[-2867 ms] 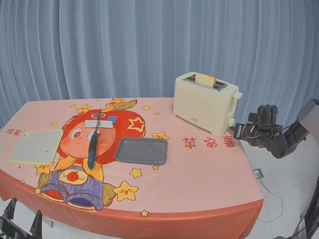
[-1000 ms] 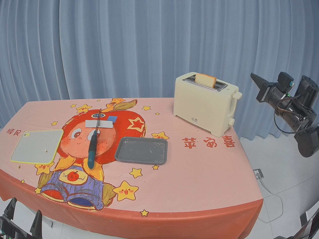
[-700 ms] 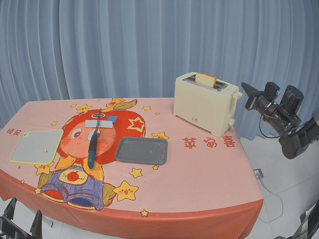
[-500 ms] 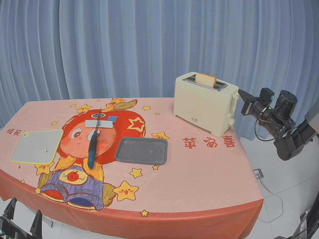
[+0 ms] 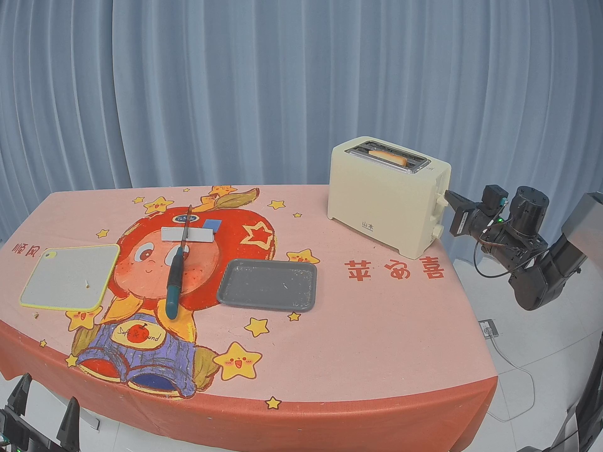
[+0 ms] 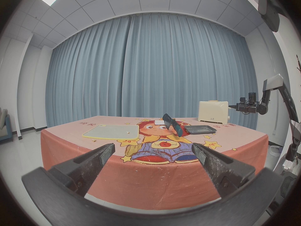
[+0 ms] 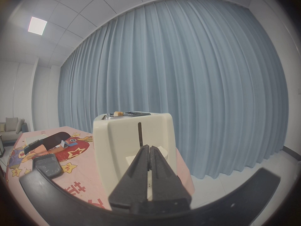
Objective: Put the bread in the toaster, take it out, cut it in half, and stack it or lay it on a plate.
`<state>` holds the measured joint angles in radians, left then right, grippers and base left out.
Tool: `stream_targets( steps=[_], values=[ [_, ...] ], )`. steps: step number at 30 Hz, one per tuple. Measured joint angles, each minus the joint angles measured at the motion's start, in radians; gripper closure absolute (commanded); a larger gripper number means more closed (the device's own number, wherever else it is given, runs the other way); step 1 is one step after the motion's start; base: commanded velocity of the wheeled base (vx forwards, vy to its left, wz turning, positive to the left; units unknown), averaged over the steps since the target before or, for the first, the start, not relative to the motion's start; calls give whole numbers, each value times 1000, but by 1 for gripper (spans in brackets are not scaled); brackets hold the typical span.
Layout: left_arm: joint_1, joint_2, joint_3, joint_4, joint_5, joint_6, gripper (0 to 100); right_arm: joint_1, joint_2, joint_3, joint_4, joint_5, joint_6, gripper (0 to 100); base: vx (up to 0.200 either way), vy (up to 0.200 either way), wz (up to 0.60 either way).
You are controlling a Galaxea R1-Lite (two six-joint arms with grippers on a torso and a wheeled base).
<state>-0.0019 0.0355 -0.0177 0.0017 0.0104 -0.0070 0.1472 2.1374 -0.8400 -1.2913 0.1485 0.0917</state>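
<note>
The cream toaster (image 5: 383,202) stands at the table's back right. A bread slice (image 5: 388,156) sits low in its slot, only its top edge showing. My right gripper (image 5: 447,194) is shut, its tips resting on the side lever (image 7: 161,151) at the toaster's right end (image 7: 125,142); the right wrist view shows that gripper (image 7: 149,148) pressed on the lowered lever, with the bread (image 7: 118,113) barely above the slot. My left gripper (image 5: 44,409) hangs open below the table's front left edge, and the left wrist view shows its open jaws (image 6: 153,146) holding nothing.
A grey tray (image 5: 267,284) lies mid-table. A teal-handled knife (image 5: 174,271) leans on a white block (image 5: 187,234) to its left. A pale cutting board (image 5: 70,276) with a yellow rim lies at the far left. A cable runs on the floor to the right.
The right gripper rose from beside the table, then came down onto the toaster's lever. The lever went down and the bread sank into the slot. The left arm stayed still.
</note>
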Motion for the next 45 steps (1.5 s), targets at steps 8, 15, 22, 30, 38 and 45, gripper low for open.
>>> stream_targets(
  steps=[8, 15, 22, 30, 38, 45],
  values=[
    [0, 0, 0, 0, 0, 0, 0, 0, 40, 2, -3, -6, -13, 100, 0, 0, 0],
    [0, 0, 0, 0, 0, 0, 0, 2, 61, 4, -4, -7, -14, 100, 0, 0, 0],
    [0, 0, 0, 0, 0, 0, 0, 5, 68, 4, -10, -8, -14, 100, 0, 0, 0],
    [0, 0, 0, 0, 0, 0, 0, 9, 8, 9, 8, -5, -12, 100, 0, 0, 0],
    [0, 0, 0, 0, 0, 0, 0, -3, -80, 26, -6, -9, -11, 100, 0, 0, 0],
    [0, 0, 0, 0, 0, 0, 0, -9, -148, 77, -4, -14, -4, 100, 0, 0, 0]
  ],
)
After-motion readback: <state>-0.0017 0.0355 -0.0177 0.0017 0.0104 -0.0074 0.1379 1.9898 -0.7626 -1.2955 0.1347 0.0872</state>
